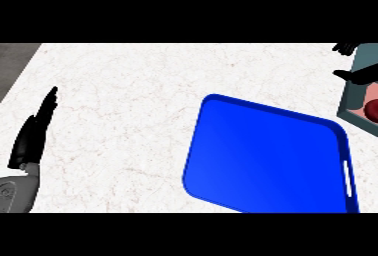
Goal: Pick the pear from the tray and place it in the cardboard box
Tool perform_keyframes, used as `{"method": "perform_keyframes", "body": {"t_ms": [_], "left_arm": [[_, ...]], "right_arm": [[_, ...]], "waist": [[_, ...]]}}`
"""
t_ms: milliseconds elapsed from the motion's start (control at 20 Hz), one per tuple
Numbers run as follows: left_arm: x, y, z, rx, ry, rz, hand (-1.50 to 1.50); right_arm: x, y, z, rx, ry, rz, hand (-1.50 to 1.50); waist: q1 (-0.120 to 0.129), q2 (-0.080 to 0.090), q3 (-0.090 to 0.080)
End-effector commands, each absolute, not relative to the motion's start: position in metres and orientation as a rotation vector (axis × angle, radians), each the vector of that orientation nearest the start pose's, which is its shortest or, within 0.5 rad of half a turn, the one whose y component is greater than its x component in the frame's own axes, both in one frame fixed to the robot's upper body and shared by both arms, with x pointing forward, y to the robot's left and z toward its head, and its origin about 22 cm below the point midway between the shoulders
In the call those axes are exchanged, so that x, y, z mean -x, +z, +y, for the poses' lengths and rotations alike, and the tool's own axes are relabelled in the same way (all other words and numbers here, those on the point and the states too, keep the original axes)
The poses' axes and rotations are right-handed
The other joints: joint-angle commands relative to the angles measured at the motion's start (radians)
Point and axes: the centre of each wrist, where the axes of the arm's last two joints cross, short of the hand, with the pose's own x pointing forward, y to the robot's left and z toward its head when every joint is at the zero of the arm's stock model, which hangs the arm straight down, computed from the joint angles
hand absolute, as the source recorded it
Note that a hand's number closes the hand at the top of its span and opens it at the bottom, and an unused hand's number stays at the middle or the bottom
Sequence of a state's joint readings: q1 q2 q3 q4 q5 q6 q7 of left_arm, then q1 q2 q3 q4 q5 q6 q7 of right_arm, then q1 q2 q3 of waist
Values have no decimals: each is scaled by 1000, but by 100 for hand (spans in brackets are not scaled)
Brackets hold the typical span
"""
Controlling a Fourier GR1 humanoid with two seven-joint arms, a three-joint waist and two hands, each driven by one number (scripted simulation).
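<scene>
We look steeply down on a pale, veined counter [125, 115]. The left hand [31, 132] shows at the left edge, resting with its fingers straight and close together, pointing up the view. It holds nothing, and its grey forearm [15, 192] comes in from the lower left corner. A blue tray [266, 155] with rounded corners lies tilted on the counter right of centre. Its raised rim runs round a bare blue floor, a narrow slot [347, 177] is cut near its right side, and its lower part is cut off by the edge of the view. Just beyond the tray's upper right corner, at the right edge, stands the box [354, 115], of which we see only a corner, with a grey-green near wall and a pinkish-tan inside. The pear [373, 109] shows as a dark red, rounded shape inside the box, low against that near wall, half cut off by the edge of the view and apart from the tray. The right hand [358, 75] is above the box at the upper right. Only a few black parts of it come into view, so we cannot tell whether it is open or closed. We see a gap between it and the pear, which lies below it in the view. The two hands are well apart, with the tray between them.
</scene>
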State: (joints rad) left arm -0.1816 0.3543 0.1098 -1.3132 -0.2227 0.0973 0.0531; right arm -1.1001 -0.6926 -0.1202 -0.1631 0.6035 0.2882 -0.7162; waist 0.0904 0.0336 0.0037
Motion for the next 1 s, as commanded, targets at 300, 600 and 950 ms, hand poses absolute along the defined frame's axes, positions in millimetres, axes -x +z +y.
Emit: {"method": "perform_keyframes", "body": {"t_ms": [300, 600, 950], "left_arm": [[-281, 16, 343, -604, -280, -1424, 0], [-284, 20, 337, -615, -239, -1424, 0], [-292, 35, 343, -591, -252, -1431, 0]], "right_arm": [[-423, 139, -410, 305, 822, -1772, -150], [-417, 162, -430, 252, 550, -1910, -150], [-395, 202, -473, 179, 384, -1954, -150]], "waist": [[-12, 3, 1], [-13, 2, 2], [-11, 12, 3]]}}
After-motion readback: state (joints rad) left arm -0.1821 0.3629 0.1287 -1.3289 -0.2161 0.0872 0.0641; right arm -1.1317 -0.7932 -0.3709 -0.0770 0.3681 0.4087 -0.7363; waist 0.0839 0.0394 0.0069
